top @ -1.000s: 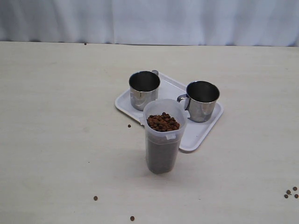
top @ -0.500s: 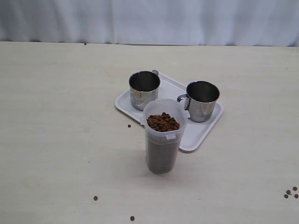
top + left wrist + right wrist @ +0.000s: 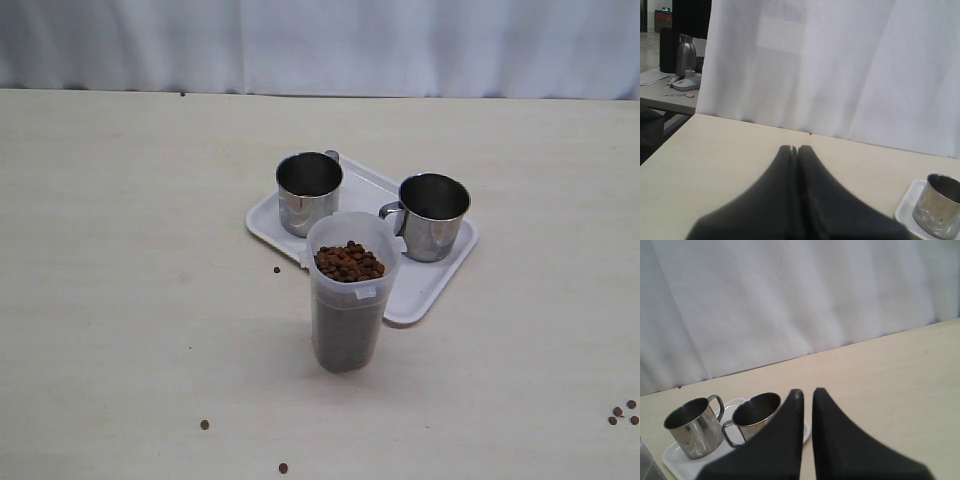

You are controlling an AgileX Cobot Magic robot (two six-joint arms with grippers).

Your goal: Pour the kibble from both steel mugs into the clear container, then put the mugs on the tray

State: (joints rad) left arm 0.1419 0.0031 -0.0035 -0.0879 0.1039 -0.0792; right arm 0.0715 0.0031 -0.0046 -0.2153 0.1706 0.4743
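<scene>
While one steel mug (image 3: 308, 193) and the other steel mug (image 3: 432, 216) stand upright and empty on the tray (image 3: 430, 285), the clear container (image 3: 350, 310) stands on the desk (image 3: 120, 250) just in front of the tray, filled with kibble (image 3: 349, 261) nearly to its rim. Well away from the tray, a few stray pellets (image 3: 622, 414) lie on the desk. Clear of the tray, the left tool (image 3: 796, 148) is closed tight on nothing. The right tool (image 3: 805, 392) is empty too, but open a narrow gap.

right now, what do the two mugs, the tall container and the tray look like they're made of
Left mug and right mug: polished metal, likely stainless steel, given the mirror-like reflections. Container: cloudy translucent plastic; the kibble shows through its wall. Tray: smooth white, probably plastic, with a moulded rounded rim.
</scene>
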